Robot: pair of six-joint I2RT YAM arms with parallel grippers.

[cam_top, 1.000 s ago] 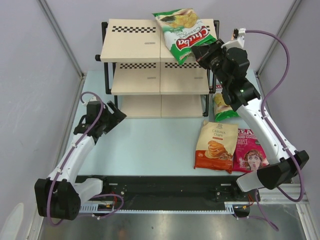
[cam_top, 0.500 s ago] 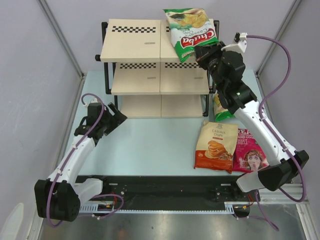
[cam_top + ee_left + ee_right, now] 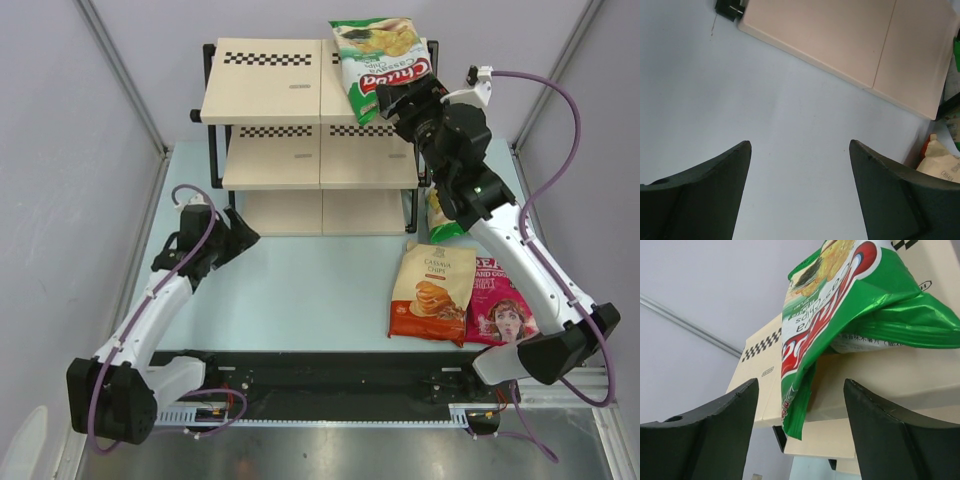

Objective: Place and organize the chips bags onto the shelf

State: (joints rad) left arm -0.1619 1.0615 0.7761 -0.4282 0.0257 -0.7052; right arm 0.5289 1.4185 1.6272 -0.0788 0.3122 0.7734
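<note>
The green Chuba bag (image 3: pixel 378 58) lies on the top tier of the shelf (image 3: pixel 262 90) with 1 end drooping over its edge between the wide-open, empty jaws of the right gripper (image 3: pixel 402 100), so a careless withdrawal could snag it and drag it off, while the left gripper (image 3: pixel 800 165) hangs open and empty.

Robot lab test cell: plain grey panel walls (image 3: pixel 60 150) w/ alu corner struts (image 3: pixel 120 70) box in a pale worktop (image 3: pixel 300 290); black mounting rail (image 3: pixel 330 368) along near edge, purple cables (image 3: pixel 576 120).
</note>
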